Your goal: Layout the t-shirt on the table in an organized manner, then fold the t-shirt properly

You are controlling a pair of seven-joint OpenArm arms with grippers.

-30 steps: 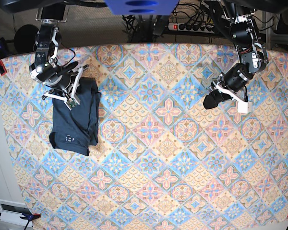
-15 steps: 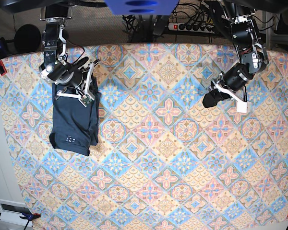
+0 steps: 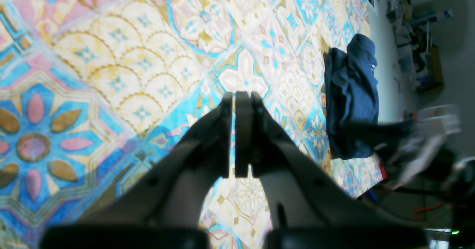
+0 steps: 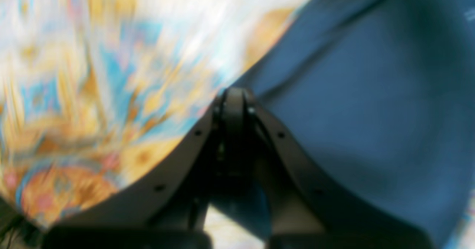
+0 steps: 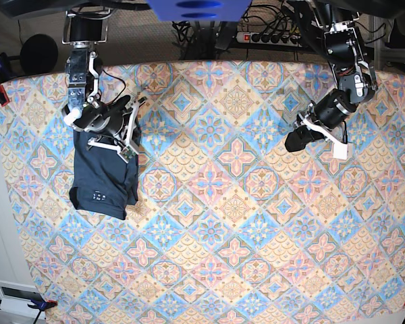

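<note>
While the t-shirt (image 5: 104,175) sits folded into a narrow strip at the tabletop (image 5: 256,256) far left, both claws pressed together empty, right claw (image 4: 233,104) could snag folds messy.

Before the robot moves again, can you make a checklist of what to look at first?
1. Soft dark navy-blue t-shirt lies on the pastel diamond-tiled table: ok.
2. T-shirt spread flat with sleeves out: not ok, it is folded into a narrow strip.
3. Right claw shut, at the t-shirt's edge: ok; whether it pinches fabric: cannot tell, blurry.
4. Left claw shut and holding nothing: ok.
5. Left claw clear of the t-shirt, over bare table: ok.
</note>
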